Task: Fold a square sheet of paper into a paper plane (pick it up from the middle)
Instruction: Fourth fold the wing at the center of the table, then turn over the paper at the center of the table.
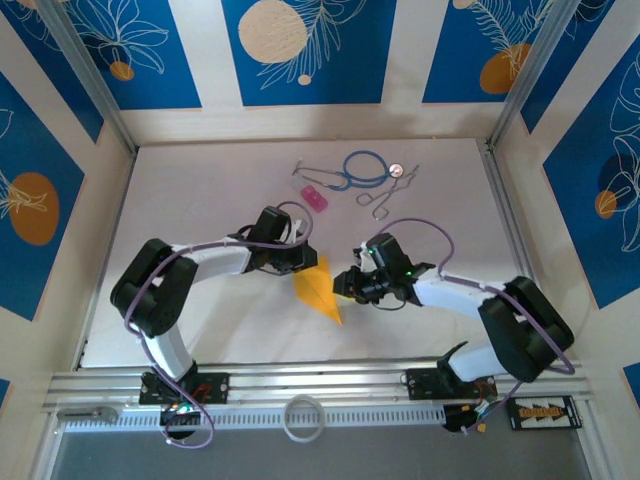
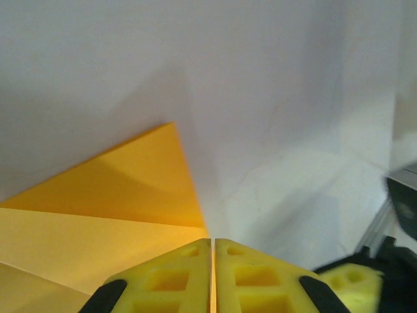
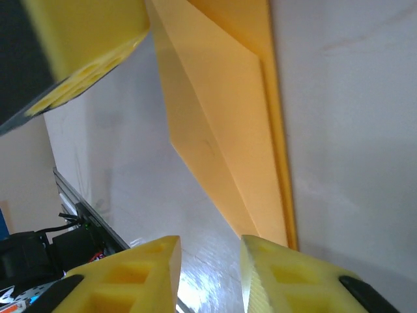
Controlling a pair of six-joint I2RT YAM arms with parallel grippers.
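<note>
two grippers flank the folded orange-yellow paper plane (image 1: 318, 290) on the white table (image 1: 200, 200), tip toward the near edge. left gripper (image 2: 213, 251) pressed together at its wide end, right gripper (image 3: 210, 254) spread beside its long edge.

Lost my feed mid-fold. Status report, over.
Left pincer shut on paper plane. Right pincer open beside it. Pink block far back, no obstruction.

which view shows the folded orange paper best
Top external: the folded orange paper lies whole, a pointed shape. Left wrist gives one corner of it; right wrist a close stretch of its long folds.
</note>
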